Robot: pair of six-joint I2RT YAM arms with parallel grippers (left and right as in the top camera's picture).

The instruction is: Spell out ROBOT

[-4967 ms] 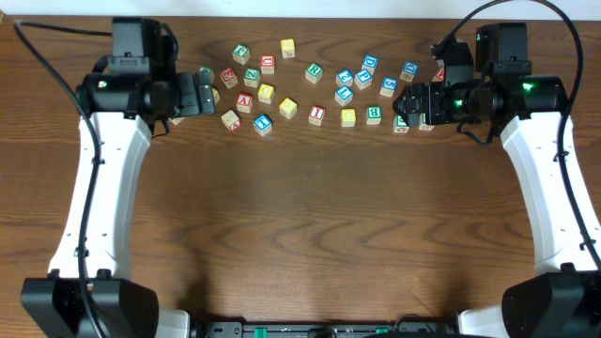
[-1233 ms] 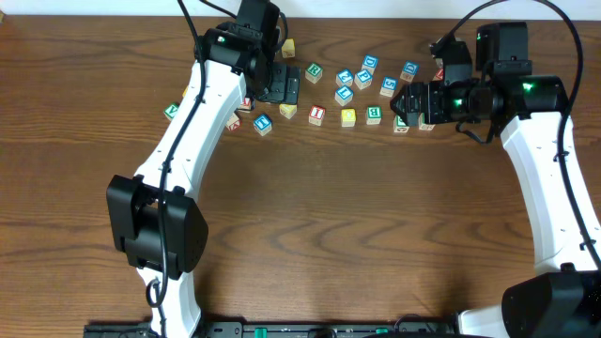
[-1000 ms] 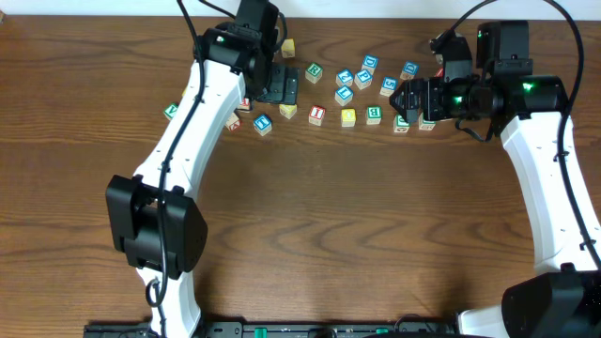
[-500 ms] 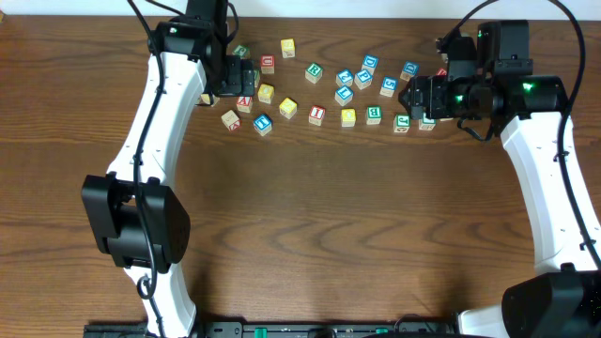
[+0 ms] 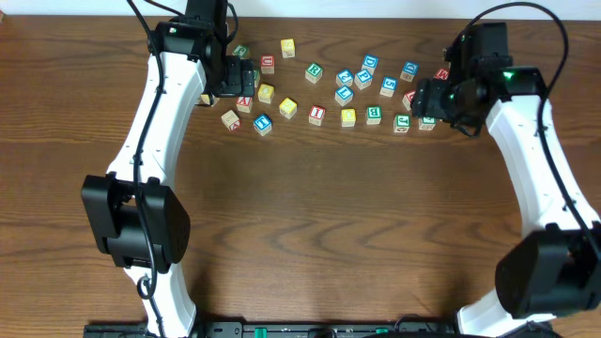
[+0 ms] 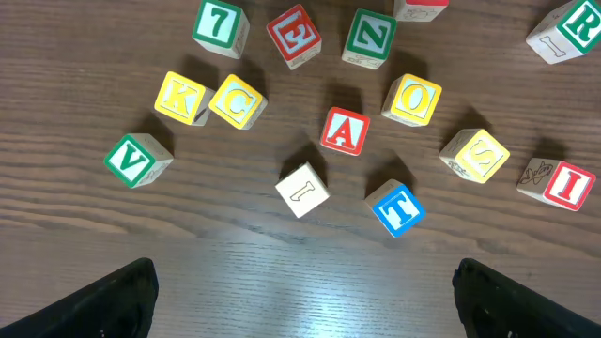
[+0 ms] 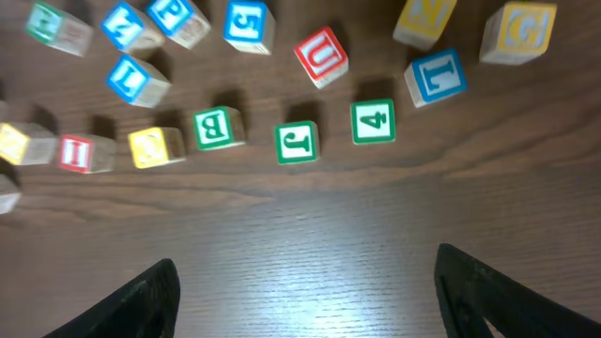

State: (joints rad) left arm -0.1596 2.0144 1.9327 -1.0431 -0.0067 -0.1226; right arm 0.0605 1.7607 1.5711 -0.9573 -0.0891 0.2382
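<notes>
Overhead, I see two white arms reaching to the far side of a brown wooden surface (image 5: pixel 310 216), where lettered blocks lie in a loose scatter; no word stands on the near half, so I judge the spelling not yet begun.

The left gripper (image 6: pixel 302 282) hangs above the left part of the scatter, its fingers spread wide with nothing between them; the right gripper (image 7: pixel 305 268) hangs above the right part, likewise spread and empty.

In the left wrist view I read a green R block (image 6: pixel 573 28) at the top right edge, a yellow O block (image 6: pixel 411 99) with a red A block (image 6: pixel 345 131) near it, and a blue T block (image 6: pixel 395 207). In the right wrist view a green B block (image 7: pixel 216 128) sits in a row, a green J block (image 7: pixel 297 143) on one side and, on the other, a yellow block (image 7: pixel 155 145) whose letter I cannot read.

I judge the step in hand to be fetching the first letter, R. To do it well I would centre the left gripper over that block, turn the wrist so the fingers meet two flat faces, and descend straight. For the O, I would close on the sides facing bare wood; a second O must also be found.
</notes>
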